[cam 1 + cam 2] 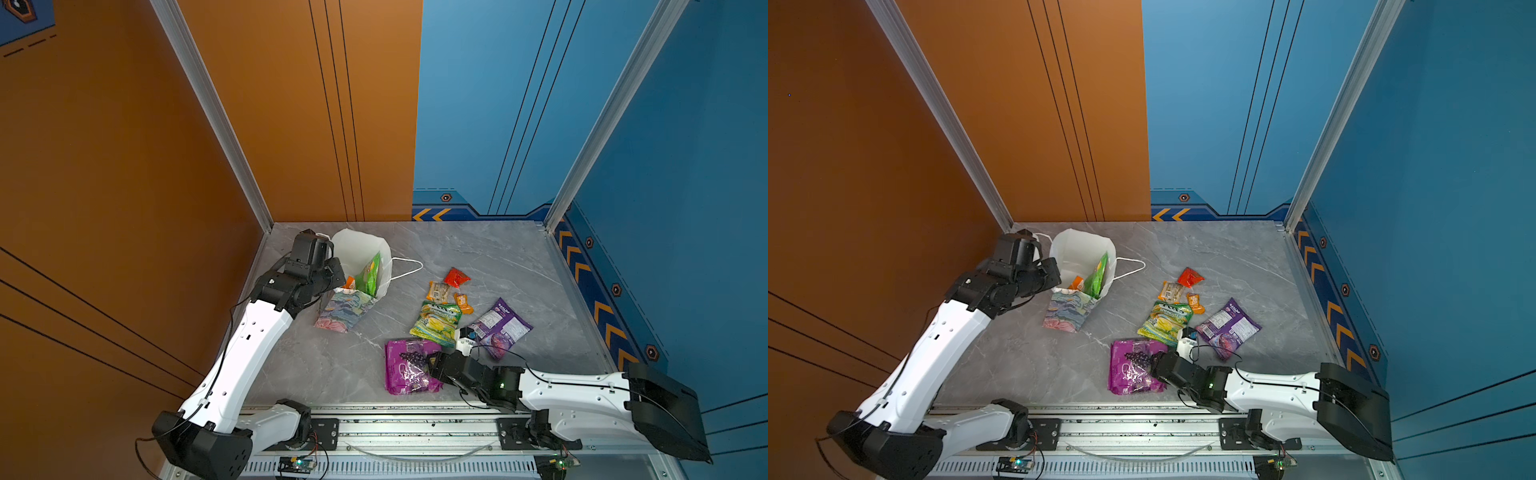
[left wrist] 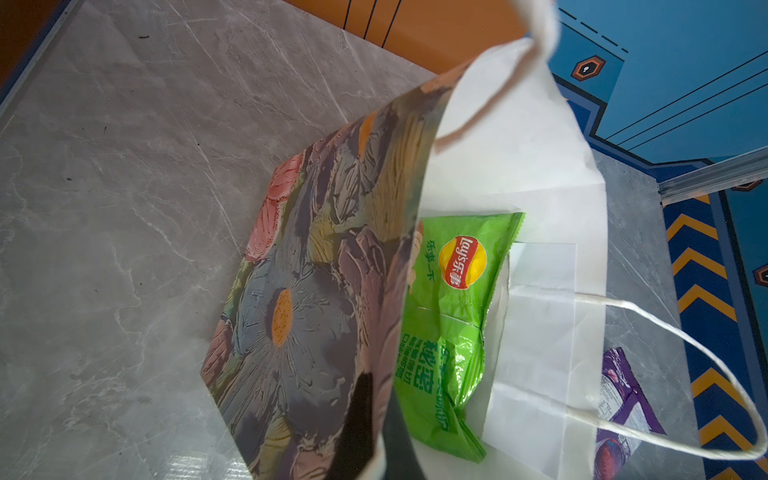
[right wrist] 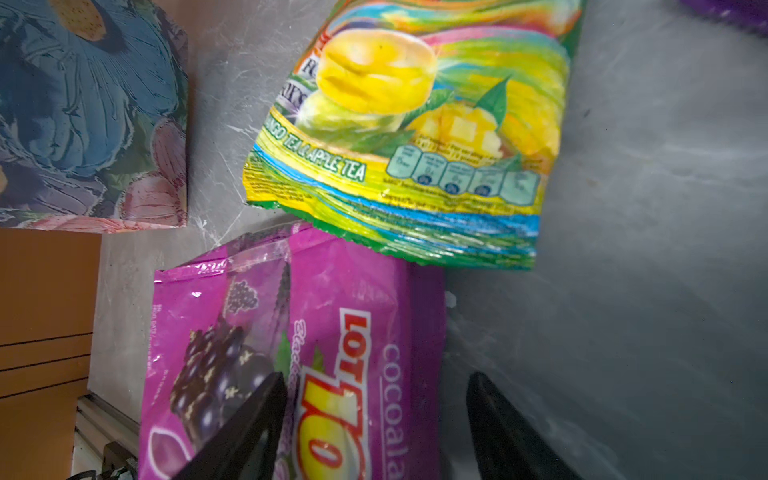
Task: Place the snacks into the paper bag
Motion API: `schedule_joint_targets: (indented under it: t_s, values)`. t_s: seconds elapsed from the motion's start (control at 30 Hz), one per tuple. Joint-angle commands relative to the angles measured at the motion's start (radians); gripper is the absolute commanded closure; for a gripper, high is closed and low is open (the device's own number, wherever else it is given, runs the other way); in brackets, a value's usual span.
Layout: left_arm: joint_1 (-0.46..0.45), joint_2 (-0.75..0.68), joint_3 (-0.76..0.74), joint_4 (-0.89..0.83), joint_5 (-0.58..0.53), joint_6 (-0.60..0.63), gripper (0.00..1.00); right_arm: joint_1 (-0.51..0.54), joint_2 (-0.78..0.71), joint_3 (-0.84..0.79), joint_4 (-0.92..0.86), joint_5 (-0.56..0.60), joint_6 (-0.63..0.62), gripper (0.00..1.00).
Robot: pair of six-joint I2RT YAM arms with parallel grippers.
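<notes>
Step in hand: grasp of magenta grape packet (image 1: 409, 368), flat at near edge of surface (image 1: 332, 374). Right gripper (image 3: 376, 378) poised low at packet's edge, fingers spread, nothing gripped.

Next move, as judged: fingers to be closed on edge, packet lifted and carried to bag.

Beyond: yellow-green packet (image 1: 436, 324), purple packet (image 1: 500, 328), small ones loose.

Farthest: paper bag (image 1: 338, 311) upright, wall pinched by closed left gripper (image 1: 337, 277); green Lay's packet (image 1: 369, 276) inside.

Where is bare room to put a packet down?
Bare: the far right corner of the table, beyond the small red packet, and the stretch between the paper bag and the magenta packet. Crowded: around the yellow-green packet and purple packet.
</notes>
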Motion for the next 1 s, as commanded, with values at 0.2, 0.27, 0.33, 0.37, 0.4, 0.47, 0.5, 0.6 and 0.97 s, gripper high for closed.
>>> schedule_joint_targets:
  t_s: [0.2, 0.27, 0.33, 0.37, 0.4, 0.47, 0.5, 0.6, 0.97]
  values:
    - [-0.009, -0.002, 0.002, 0.029, -0.004, 0.018, 1.0, 0.009, 0.131, -0.006, 0.083, -0.042, 0.039, 0.43]
    - [-0.01, -0.002, 0.003, 0.029, -0.004, 0.018, 1.0, 0.015, 0.154, -0.006, 0.105, -0.049, 0.043, 0.5]
    - [-0.011, -0.002, 0.003, 0.03, -0.001, 0.018, 1.0, 0.021, 0.17, -0.001, 0.111, -0.045, 0.048, 0.58]
    - [-0.011, -0.002, 0.003, 0.028, -0.002, 0.017, 1.0, 0.023, 0.174, 0.002, 0.111, -0.044, 0.049, 0.61]
    - [-0.011, -0.002, 0.003, 0.029, -0.002, 0.018, 1.0, 0.026, 0.18, 0.006, 0.109, -0.042, 0.049, 0.64]
    - [-0.011, -0.002, 0.003, 0.029, -0.001, 0.019, 1.0, 0.028, 0.184, 0.012, 0.103, -0.04, 0.049, 0.68]
    - [-0.011, -0.003, 0.003, 0.027, 0.0, 0.02, 1.0, 0.029, 0.181, 0.013, 0.102, -0.038, 0.048, 0.69]
    - [-0.011, -0.006, 0.003, 0.029, -0.002, 0.019, 1.0, 0.032, 0.169, 0.016, 0.091, -0.029, 0.049, 0.75]
    - [-0.013, 0.0, 0.003, 0.029, 0.004, 0.017, 1.0, 0.036, 0.066, 0.037, 0.03, -0.017, 0.086, 0.84]
